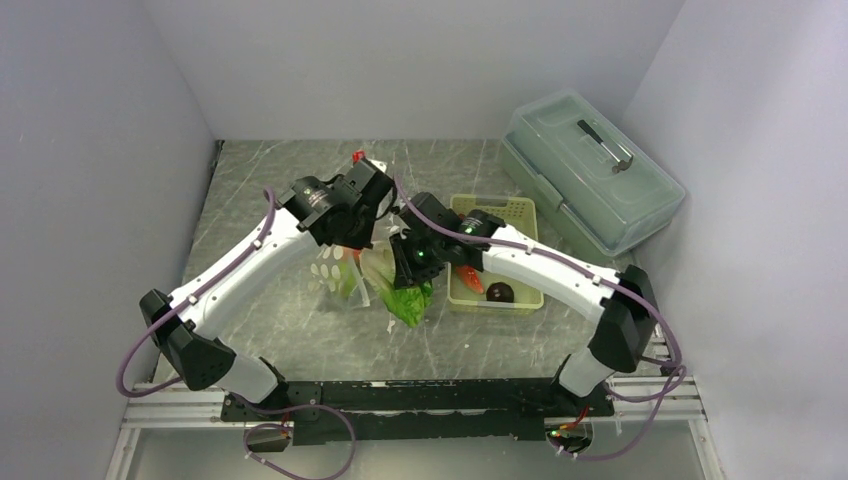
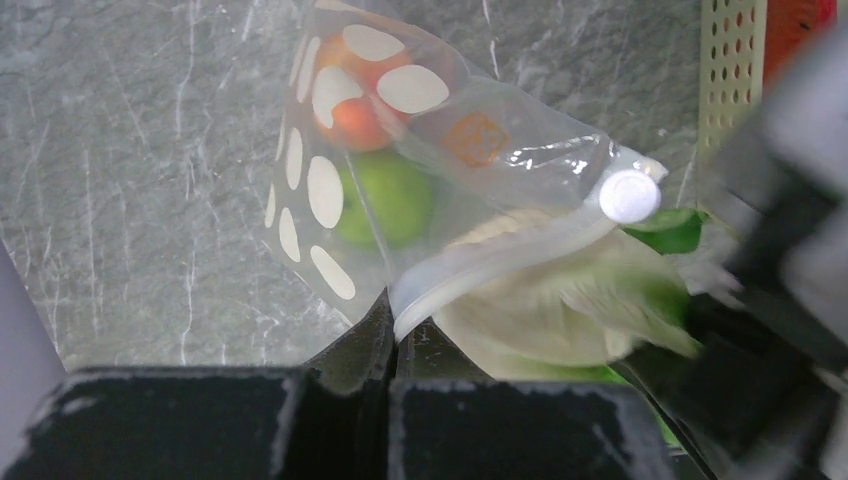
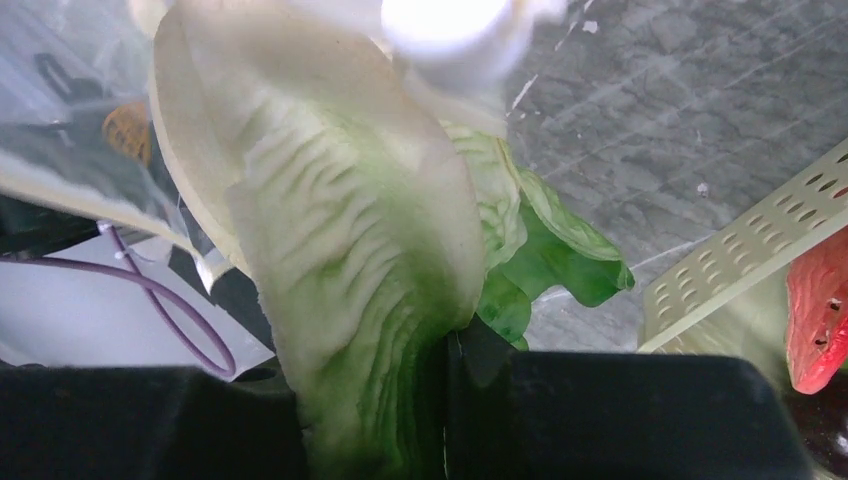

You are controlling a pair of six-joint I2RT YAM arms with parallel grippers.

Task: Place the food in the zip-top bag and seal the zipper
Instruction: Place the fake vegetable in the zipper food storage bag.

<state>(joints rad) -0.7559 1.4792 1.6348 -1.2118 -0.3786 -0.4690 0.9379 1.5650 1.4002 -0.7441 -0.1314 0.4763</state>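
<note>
Right pincer (image 3: 445,400), partly closed, grips the lettuce (image 3: 350,260) at the mouth of the bag (image 2: 480,150). Left pincer (image 2: 390,365), fully closed, pinches the zipper (image 2: 470,265). Green ball (image 2: 395,195) and orange-red ball (image 2: 355,120) lie inside. Seen from above, the bag is at worktop (image 1: 330,340) centre, with the basket (image 1: 520,212) at its 3 o'clock.

One clear spotted plastic pouch (image 2: 480,140). One round green ball (image 2: 395,195), one round orange-red ball (image 2: 355,122), one leafy green lettuce (image 3: 350,250), one long red-orange piece (image 3: 815,320), one dark maroon ball (image 1: 499,293). One pale green slotted basket (image 1: 512,208), one translucent lidded box (image 1: 590,170).
</note>
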